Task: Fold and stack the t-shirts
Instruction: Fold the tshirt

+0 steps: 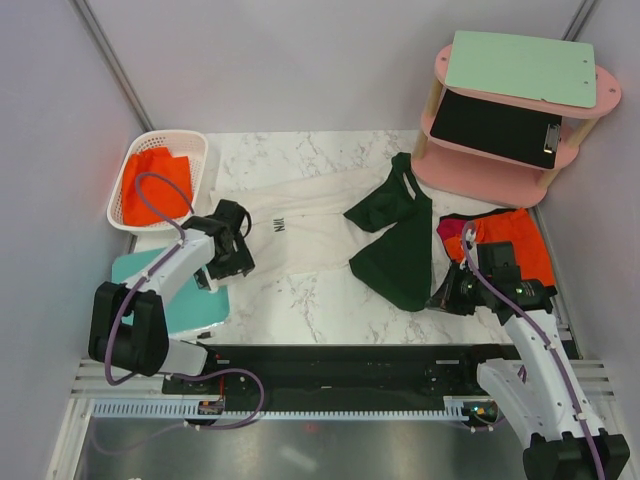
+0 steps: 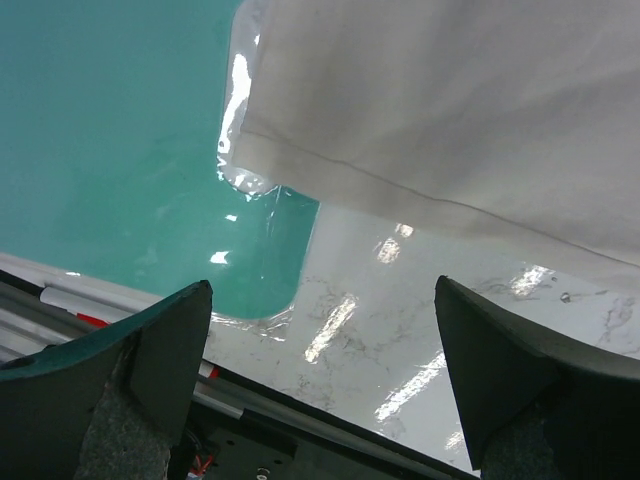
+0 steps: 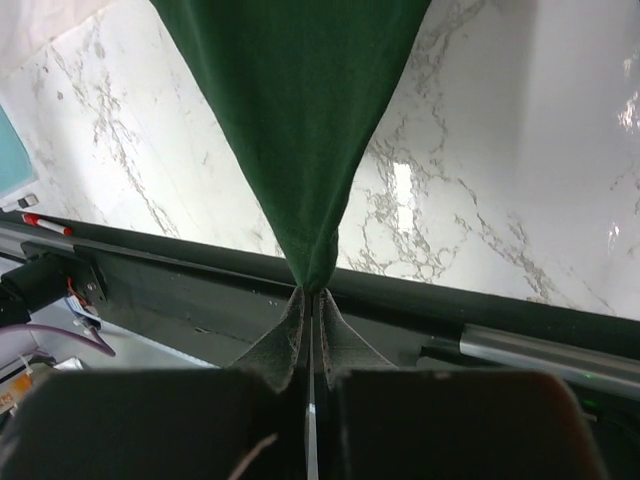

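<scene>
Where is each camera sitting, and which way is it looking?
Top camera: above, behind the arms, looks down on the table; both arms show.
Left wrist: on the left arm, faces the white shirt and teal mat past the open left gripper.
Right wrist: on the right arm, faces the green shirt pinched in the right gripper.
Shared: top and right wrist both show the green shirt.

one cream t-shirt [image 1: 310,225], one green t-shirt [image 1: 400,250], two orange cloths [image 1: 158,185] [image 1: 525,250], one basket [image 1: 203,163], one pink shelf [image 1: 480,182]
</scene>
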Available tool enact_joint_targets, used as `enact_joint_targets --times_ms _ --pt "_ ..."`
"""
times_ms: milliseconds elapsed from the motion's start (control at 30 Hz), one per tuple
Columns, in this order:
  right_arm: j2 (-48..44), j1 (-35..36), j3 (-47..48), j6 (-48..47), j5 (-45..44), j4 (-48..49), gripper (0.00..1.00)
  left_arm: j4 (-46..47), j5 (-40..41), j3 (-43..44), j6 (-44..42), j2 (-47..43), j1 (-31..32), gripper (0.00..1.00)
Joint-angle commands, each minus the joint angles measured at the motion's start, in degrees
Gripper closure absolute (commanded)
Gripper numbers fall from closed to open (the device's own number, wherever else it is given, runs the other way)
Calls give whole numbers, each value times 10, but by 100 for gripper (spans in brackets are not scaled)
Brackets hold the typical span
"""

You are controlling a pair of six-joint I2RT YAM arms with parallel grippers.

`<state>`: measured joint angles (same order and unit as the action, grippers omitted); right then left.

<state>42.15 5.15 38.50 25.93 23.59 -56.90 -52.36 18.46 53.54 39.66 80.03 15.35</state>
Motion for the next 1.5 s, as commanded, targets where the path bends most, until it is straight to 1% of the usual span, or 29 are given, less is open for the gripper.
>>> enact_joint_targets --times_ms 0,133,167,267,333,400,500,700,867,1067,1167,1200,1267,1300,1367,1400,1467 --pt "8 4 10 30 -1 62 100 -7 11 -19 32 -2 -11 1" --pt "27 3 18 27 -2 83 100 -7 18 -40 53 -5 -20 1" --pt "30 4 18 24 -4 86 100 -6 21 -47 73 -10 -23 1" --pt "39 3 13 20 -4 98 100 31 7 -90 87 -49 -53 1" --pt "45 3 7 23 8 114 100 75 -17 -123 85 -90 -82 2" --pt "54 3 -1 23 16 122 100 96 -26 -144 83 -134 -102 2" --pt "63 3 -6 21 24 135 100 125 -37 -153 77 -168 -119 2" --pt "77 3 -9 16 31 146 100 147 -52 -154 71 -168 -126 3" --pt "79 2 -11 14 33 153 100 175 -67 -164 69 -121 -132 5" --pt "79 2 -18 16 36 159 100 221 -71 -182 60 -99 -138 11" --pt "79 2 -23 18 37 163 100 239 -74 -180 52 -84 -144 16" --pt "79 2 -24 19 37 164 100 242 -74 -179 52 -74 -146 23" --pt "79 1 -24 20 38 165 100 249 -75 -178 48 -65 -147 31" --pt "79 2 -24 21 38 166 100 255 -76 -178 47 -58 -147 40" --pt "79 2 -24 22 38 166 100 261 -78 -177 46 -51 -147 48" --pt "80 1 -24 21 38 167 100 263 -80 -178 42 -45 -147 59" --pt "80 2 -25 23 39 167 100 270 -85 -178 40 -41 -147 69"
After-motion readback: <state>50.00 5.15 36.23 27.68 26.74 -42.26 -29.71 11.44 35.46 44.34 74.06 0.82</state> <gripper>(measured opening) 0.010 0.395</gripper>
